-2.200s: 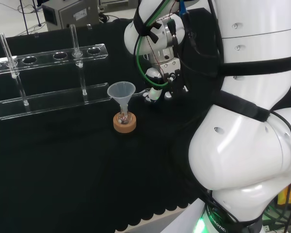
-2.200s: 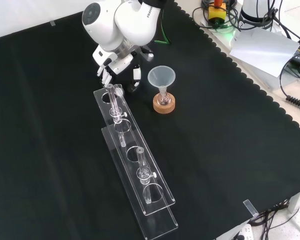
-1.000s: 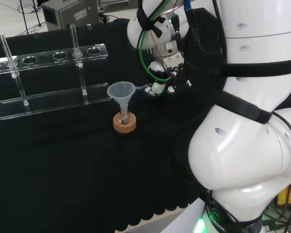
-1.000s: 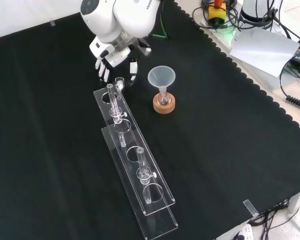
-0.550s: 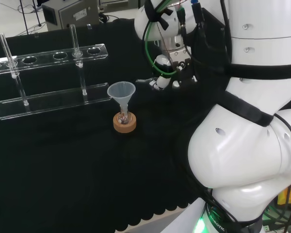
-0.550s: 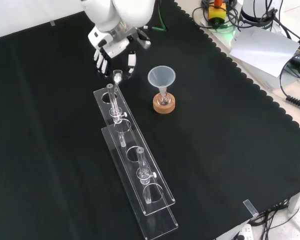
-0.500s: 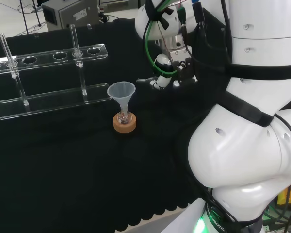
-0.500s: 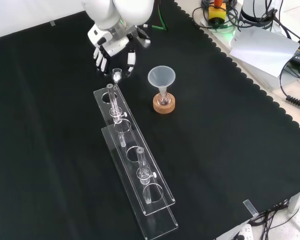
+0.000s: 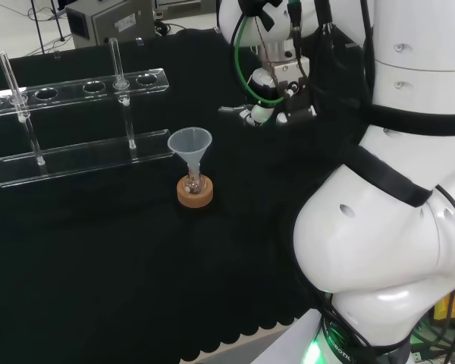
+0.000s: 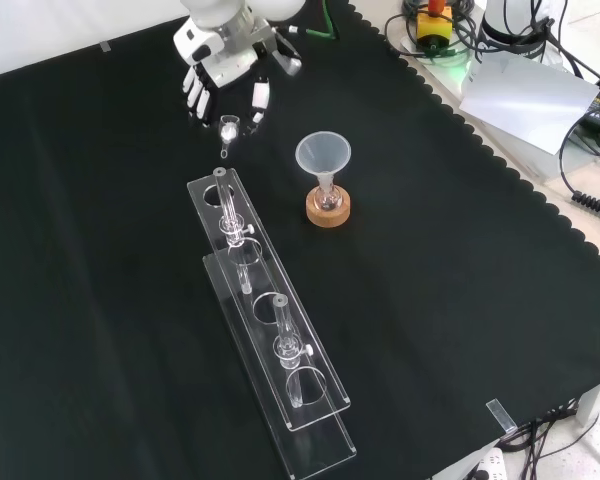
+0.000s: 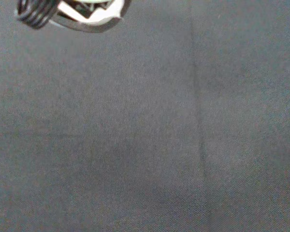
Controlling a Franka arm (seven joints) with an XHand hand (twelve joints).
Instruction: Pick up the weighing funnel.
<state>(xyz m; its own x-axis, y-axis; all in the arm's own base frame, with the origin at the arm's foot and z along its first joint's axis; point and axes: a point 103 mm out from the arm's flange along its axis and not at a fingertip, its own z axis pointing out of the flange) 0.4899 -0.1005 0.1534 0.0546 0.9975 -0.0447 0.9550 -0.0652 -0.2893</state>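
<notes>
The weighing funnel, a small clear scoop with a short stem, hangs above the cloth, pinched between the fingers and thumb of my hand. In the front view the hand sits at the top, above and left of the big funnel. In the head view the hand is raised to the right of the big funnel, with the clear stem of the weighing funnel sticking out to its left. A blurred part of the hand shows in the wrist view over bare black cloth.
The big funnel stands in a small flask on a cork ring. A clear rack with two tubes runs down the middle of the front view. Cables and a grey sheet lie off the cloth's right edge.
The hand has risen from the cloth beside the rack's end, carrying the weighing funnel up and away from the rack. The big funnel and rack have stayed put.
</notes>
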